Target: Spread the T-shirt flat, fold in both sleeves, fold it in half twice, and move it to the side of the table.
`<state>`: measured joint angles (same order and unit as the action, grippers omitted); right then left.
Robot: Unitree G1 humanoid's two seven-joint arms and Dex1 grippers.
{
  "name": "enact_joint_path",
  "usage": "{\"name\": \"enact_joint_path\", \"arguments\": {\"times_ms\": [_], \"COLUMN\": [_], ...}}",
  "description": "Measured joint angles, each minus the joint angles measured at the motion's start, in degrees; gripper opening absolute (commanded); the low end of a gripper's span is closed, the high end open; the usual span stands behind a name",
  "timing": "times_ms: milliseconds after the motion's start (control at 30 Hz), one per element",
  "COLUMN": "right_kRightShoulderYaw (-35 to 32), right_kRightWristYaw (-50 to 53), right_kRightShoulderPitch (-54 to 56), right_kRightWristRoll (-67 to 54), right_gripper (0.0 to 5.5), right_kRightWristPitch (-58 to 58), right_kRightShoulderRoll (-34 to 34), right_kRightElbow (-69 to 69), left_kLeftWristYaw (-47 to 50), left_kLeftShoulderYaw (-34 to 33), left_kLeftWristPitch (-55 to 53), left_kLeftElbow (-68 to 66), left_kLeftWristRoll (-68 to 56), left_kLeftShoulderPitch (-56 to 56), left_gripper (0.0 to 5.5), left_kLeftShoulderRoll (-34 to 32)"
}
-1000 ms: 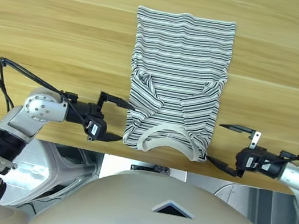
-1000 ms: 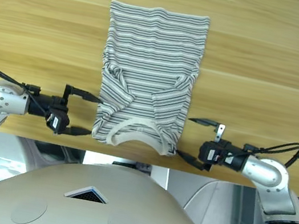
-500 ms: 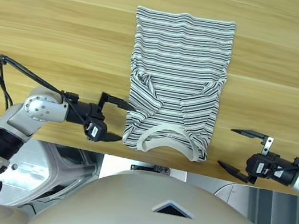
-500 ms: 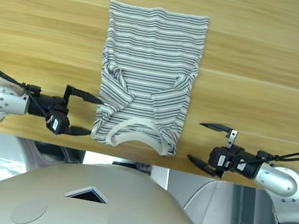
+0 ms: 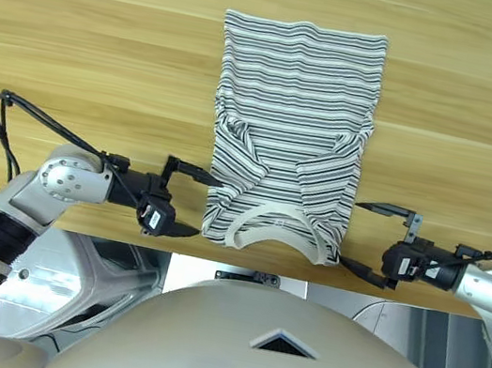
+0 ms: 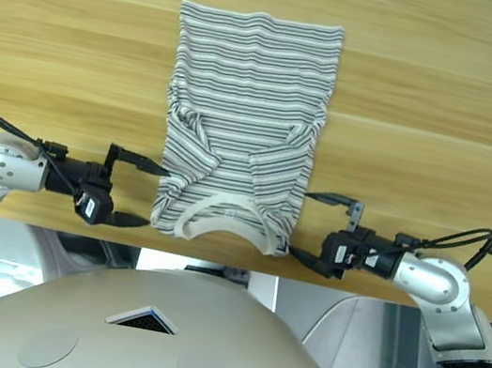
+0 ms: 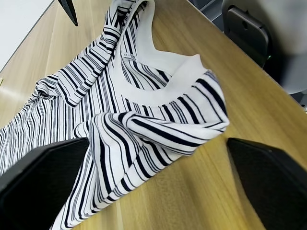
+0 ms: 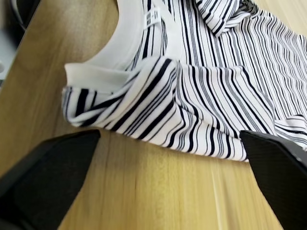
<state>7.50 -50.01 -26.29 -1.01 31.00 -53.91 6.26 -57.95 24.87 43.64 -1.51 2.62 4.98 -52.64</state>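
The striped T-shirt (image 5: 293, 107) lies on the wooden table (image 5: 90, 42), both sleeves folded in over the chest and its white collar (image 5: 277, 232) at the near edge. My left gripper (image 5: 206, 206) is open beside the shirt's left shoulder corner, one finger above the table and one at its edge. My right gripper (image 5: 352, 233) is open just off the right shoulder corner. In the left wrist view the shoulder fold (image 7: 158, 134) lies between the dark fingers (image 7: 43, 177). The right wrist view shows the other shoulder (image 8: 144, 100) just beyond the fingers (image 8: 43, 172), touching neither.
The table's near edge (image 5: 76, 228) runs right under both grippers and the collar. Bare wood stretches to the left (image 5: 79, 50) and right (image 5: 469, 109) of the shirt.
My right gripper drew away to the right half a second ago and has come back to the shirt's right shoulder, still open. The left gripper has hardly moved.
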Motion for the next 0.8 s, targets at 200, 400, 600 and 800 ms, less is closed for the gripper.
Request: {"name": "enact_joint_path", "arguments": {"times_ms": [200,400,600,800], "right_kRightShoulderYaw": [2.28,3.28,4.19,4.79], "right_kRightWristYaw": [-0.25,-0.41,-0.57,-0.39], "right_kRightShoulderPitch": [-1.24,-2.25,-2.22,-2.06], "right_kRightWristRoll": [0.04,0.07,0.21,0.89], "right_gripper": [4.93,3.60,2.36,1.07], "right_kRightWristPitch": [-0.21,-0.40,-0.23,-0.28], "right_kRightShoulderRoll": [-0.96,-1.70,-1.69,-1.56], "right_kRightElbow": [2.37,2.82,2.42,2.25], "left_kLeftWristYaw": [-0.01,-0.05,-0.04,-0.08], "left_kLeftShoulderYaw": [1.11,2.76,4.04,4.55], "left_kLeftWristPitch": [-0.36,-0.86,-1.18,-1.32], "left_kLeftElbow": [0.23,0.32,0.22,0.13], "left_kLeftWristRoll": [0.00,0.02,0.42,0.67], "left_kLeftShoulderPitch": [0.01,0.23,0.31,0.69], "left_gripper": [4.66,3.44,2.25,1.06], "left_kLeftShoulderRoll": [-0.02,0.14,0.88,0.97]}}
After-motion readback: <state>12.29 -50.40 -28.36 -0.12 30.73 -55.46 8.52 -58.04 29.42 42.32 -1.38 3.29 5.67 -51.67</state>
